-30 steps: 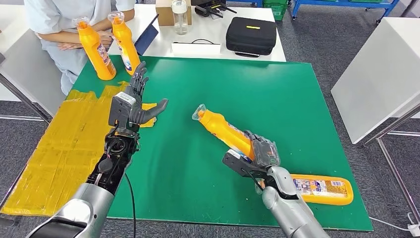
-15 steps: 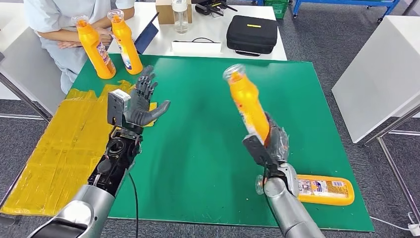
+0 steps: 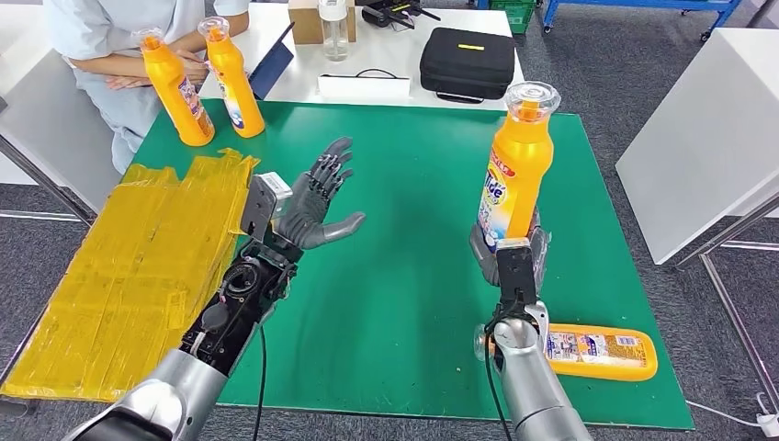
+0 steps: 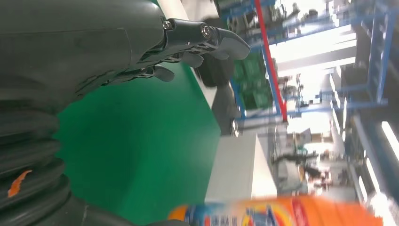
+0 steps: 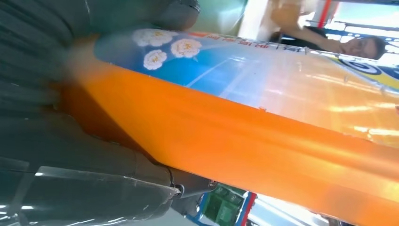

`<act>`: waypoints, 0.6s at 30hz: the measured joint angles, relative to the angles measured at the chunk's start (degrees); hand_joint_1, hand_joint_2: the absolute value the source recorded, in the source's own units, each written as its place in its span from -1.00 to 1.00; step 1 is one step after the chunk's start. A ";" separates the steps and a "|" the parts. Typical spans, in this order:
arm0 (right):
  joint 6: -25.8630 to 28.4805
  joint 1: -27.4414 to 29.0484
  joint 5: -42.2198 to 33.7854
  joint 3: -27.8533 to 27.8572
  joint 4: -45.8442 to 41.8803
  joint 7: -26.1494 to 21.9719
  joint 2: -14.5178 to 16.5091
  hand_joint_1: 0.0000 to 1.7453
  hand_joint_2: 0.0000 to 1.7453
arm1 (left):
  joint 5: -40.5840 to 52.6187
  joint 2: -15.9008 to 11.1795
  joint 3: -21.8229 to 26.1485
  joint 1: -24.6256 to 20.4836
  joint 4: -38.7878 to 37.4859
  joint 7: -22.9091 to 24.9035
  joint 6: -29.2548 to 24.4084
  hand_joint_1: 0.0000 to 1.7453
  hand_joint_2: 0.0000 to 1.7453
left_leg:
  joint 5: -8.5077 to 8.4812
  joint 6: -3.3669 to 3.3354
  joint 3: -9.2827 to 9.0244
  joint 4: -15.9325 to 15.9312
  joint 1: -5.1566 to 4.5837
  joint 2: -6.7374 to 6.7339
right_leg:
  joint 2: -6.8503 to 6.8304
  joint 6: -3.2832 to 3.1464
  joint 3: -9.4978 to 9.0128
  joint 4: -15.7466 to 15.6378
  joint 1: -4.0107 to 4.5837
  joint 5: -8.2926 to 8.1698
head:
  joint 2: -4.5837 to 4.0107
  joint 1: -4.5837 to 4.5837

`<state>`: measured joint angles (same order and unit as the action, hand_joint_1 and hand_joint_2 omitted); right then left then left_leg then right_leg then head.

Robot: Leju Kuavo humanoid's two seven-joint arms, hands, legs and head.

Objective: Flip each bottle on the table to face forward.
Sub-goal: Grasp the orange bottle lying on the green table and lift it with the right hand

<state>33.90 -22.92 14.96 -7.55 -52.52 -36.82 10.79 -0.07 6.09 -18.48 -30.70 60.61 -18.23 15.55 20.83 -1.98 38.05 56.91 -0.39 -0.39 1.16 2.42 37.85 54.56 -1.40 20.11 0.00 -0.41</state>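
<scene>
four orange bottles: two standing far left (image 3: 176,90) (image 3: 232,78), one upright at right (image 3: 513,175), one lying near right (image 3: 597,352). one black case (image 3: 468,63).

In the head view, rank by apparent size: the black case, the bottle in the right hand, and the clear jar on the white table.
1. Bottle in the right hand, partly because it is nearest.
2. Black case, close behind it.
3. Clear jar.

Orange bottle (image 3: 513,175) with clear cap, upright, label facing the camera, gripped at its base by the right hand (image 3: 511,254) above the green table (image 3: 404,303). Second orange bottle (image 3: 597,353) lies on its side at the table's near right edge. Two more orange bottles (image 3: 176,89) (image 3: 231,79) stand upright at the far left corner, close together.
</scene>
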 joint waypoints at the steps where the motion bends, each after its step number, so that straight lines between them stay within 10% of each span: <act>1: -0.25 -0.15 -0.39 -0.05 0.00 -0.37 0.29 1.00 1.00 | -0.23 0.11 -0.79 -0.01 0.48 0.67 -0.01 -1.00 1.00 | 0.00 0.00 0.00 0.00 0.00 0.00 | 0.00 0.00 0.00 0.00 0.00 0.00 | 0.00 0.00; 18: 0.22 -2.45 6.13 -10.11 1.10 1.43 4.03 1.00 1.00 | -4.22 0.60 -6.68 -0.93 3.30 4.33 0.72 -1.00 1.00 | 0.00 0.00 0.03 0.00 0.01 0.00 | 0.00 -0.02 0.04 0.00 0.00 0.01 | 0.00 0.00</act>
<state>34.12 -25.37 21.09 -17.66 -51.42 -35.39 14.82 -4.30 6.69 -25.16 -31.62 63.91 -13.90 16.26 20.83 -1.97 38.07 56.91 -0.38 -0.39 1.15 2.41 37.88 54.56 -1.40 20.13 0.00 -0.41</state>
